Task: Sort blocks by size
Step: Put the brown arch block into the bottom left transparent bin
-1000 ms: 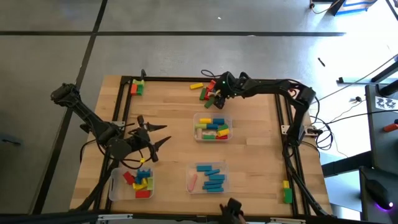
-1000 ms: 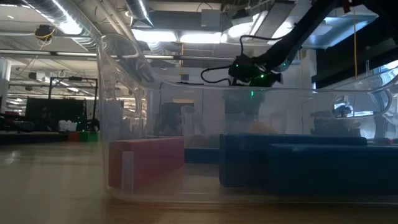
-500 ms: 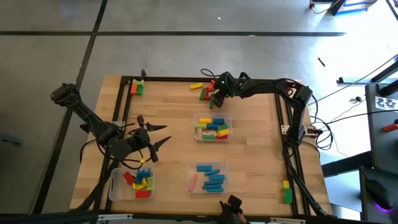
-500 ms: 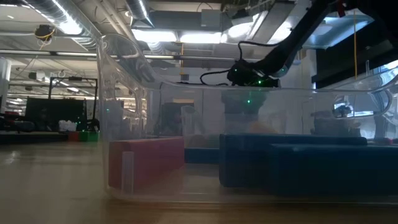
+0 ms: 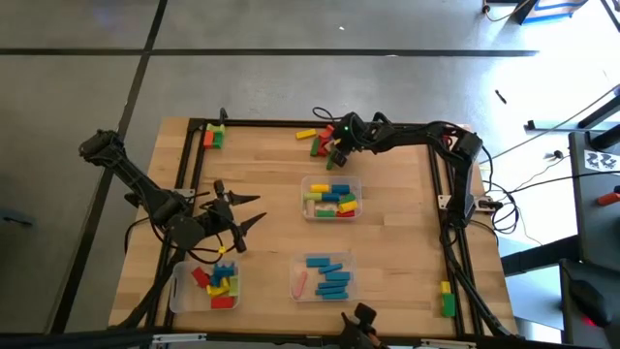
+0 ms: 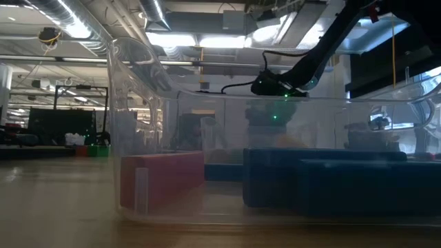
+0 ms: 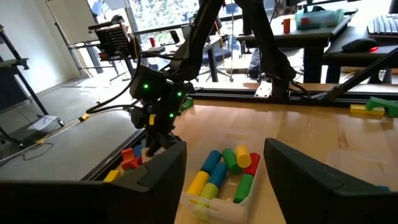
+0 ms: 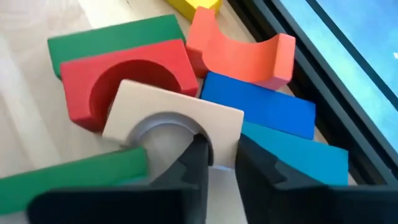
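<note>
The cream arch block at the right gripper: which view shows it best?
The right wrist view: the cream arch block sits mid-frame, with the right gripper closed on its edge. The high view shows only the right gripper over the far pile; the low and left wrist views don't show the block.

Even overhead light; blurred low foreground.

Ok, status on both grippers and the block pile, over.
Right gripper closing on cream arch-shaped wooden block in far-edge pile. Left gripper open, idle above bare table beyond left clear plastic tray. Red arch block and blue bar crowd the pick.
</note>
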Robot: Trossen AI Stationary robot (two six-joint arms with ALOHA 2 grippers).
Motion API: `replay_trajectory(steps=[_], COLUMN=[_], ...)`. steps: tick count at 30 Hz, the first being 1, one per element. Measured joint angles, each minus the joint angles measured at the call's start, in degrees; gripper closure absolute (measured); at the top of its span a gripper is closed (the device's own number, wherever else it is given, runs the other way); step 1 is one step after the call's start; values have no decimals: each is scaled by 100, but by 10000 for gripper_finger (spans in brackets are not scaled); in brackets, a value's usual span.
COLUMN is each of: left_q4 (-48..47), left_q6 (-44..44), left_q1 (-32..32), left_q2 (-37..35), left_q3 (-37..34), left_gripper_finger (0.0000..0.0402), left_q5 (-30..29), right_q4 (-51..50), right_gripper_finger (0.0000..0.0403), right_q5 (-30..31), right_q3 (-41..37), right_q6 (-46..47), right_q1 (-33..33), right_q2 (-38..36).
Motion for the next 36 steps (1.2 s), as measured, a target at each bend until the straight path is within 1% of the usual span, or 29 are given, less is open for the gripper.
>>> replay_trajectory(steps=[3, 9, 12, 17, 21, 25, 28, 32, 36], left_q4=[0, -27, -31, -34, -35, 41, 71, 172, 403], left_q6=[0, 0, -4, -7, -20, -18, 65, 177, 328], left_q1=[0, -1, -4, -5, -18, -158, -362, -610, -768], left_q2=[0, 0, 0, 0, 0, 0, -15, -15, -15], left_q3=[0, 0, 2, 2, 2, 2, 2, 2, 2], left_gripper_finger=[192, 192, 192, 192, 192, 192, 192, 192, 192], left_q5=[0, 0, 0, 1, 9, 38, 39, 39, 39], right_q4=[100, -72, -302, -593, -825, -943, -910, -658, -1], right_gripper_finger=[362, 363, 363, 359, 359, 357, 358, 359, 359], right_q5=[-39, -22, 99, 328, 559, 536, 538, 536, 540], right_q3=[-4, -24, -46, -33, -35, -26, -26, -26, -22], right_q6=[2, -30, -46, -39, 88, 436, 709, 1006, 1237], right_q1=[4, 15, 73, 350, 771, 1295, 1808, 2517, 3159], right_q2=[4, -147, -418, -1009, -1495, -1848, -2013, -2016, -1964])
